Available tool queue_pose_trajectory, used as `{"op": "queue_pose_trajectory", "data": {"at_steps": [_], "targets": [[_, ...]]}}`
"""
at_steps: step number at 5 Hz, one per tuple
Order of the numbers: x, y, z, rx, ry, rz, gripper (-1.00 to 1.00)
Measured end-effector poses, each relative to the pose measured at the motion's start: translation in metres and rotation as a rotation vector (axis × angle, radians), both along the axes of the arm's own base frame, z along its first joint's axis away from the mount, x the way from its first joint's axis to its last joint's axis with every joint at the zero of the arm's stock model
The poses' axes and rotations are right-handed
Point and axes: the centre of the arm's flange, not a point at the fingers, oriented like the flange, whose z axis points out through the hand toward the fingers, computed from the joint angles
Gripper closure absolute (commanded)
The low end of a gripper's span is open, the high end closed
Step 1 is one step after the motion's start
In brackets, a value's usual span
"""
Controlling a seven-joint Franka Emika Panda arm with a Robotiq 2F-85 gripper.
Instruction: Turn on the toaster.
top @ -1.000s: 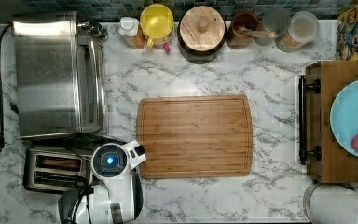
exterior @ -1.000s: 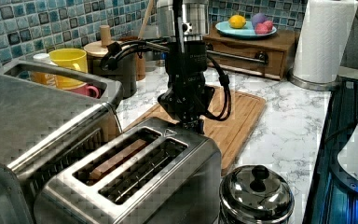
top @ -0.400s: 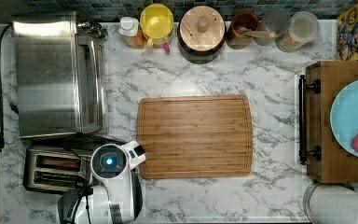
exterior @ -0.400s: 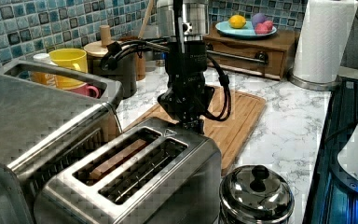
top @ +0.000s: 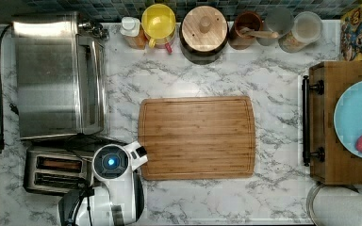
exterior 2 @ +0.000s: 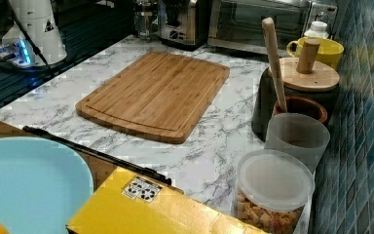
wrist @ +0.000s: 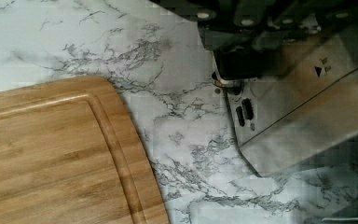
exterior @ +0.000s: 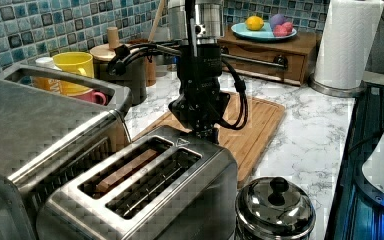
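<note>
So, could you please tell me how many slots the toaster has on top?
2: the toaster has two long slots side by side, one nearer the toaster oven with something brown inside, the other beside it.

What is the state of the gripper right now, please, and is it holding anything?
Gripper: at the lever end of the toaster; it is nearly shut and holding nothing.
</note>
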Motion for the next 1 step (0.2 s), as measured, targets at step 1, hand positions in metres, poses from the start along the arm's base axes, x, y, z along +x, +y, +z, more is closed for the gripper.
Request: {"op": "queue_pose_trajectory", "data": {"at_steps": [1], "targets": [[-0.0009,0.0002,0.0002,-0.001,0.0,0.002,1.0]]}}
